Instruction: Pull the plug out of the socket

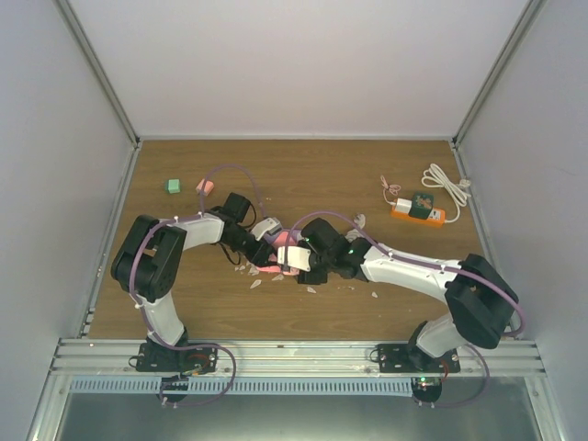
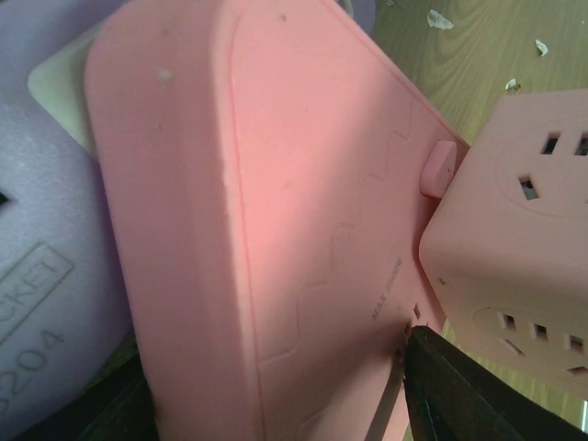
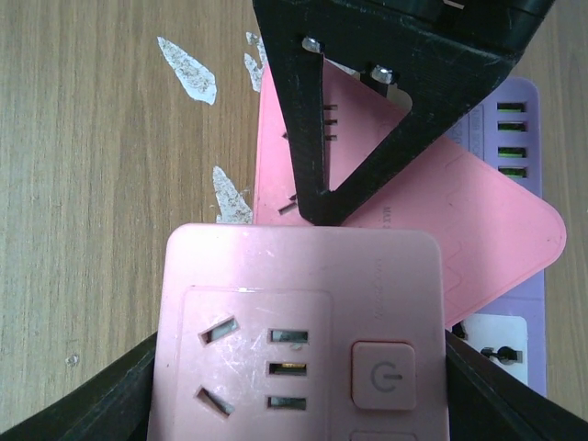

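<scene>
The right pincer (image 3: pixel 299 367) grips the pink cube (image 3: pixel 303 276). Beside it, the left pincer (image 2: pixel 276 367) sits around the flat pink socket (image 2: pixel 303 184); can't tell how tight.

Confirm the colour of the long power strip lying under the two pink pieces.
Purple. The power strip shows best in the right wrist view.

A green block (image 1: pixel 172 186) is set far left on the desk (image 1: pixel 303 165); white scraps (image 3: pixel 188 72) are scattered near the middle.
</scene>
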Robot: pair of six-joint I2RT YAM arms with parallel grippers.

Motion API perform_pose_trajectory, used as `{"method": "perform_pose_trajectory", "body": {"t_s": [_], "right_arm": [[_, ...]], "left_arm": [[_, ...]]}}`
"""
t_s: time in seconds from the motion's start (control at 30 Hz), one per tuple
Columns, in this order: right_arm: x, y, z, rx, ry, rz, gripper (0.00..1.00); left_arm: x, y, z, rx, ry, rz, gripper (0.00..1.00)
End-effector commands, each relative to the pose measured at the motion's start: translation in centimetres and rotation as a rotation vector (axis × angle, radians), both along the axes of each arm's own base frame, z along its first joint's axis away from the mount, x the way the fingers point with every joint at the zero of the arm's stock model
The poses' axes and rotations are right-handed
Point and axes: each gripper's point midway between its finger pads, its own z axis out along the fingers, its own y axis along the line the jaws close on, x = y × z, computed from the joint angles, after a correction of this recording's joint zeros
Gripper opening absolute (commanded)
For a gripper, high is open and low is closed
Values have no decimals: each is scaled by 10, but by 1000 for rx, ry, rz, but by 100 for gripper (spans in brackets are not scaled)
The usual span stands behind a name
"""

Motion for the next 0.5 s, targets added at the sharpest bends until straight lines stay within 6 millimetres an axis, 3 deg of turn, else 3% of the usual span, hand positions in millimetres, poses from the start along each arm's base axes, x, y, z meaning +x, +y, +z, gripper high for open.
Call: {"method": "perform_pose_trajectory", "body": {"t_s": [0.0,0.13,0.3,0.47], "right_arm": [[-6,36,44,179,-11,78,12],[-2,34,52,176,-104,73,12],[-15,33,59,181,-202,138,12],[-23,29,50,137,-266,179,12]], "left_arm": [[24,30,-53,285,-128,43,58],[25,30,-54,289,-126,45,56],[26,31,-54,294,-128,50,54],[26,31,-55,296,-124,51,52]]}}
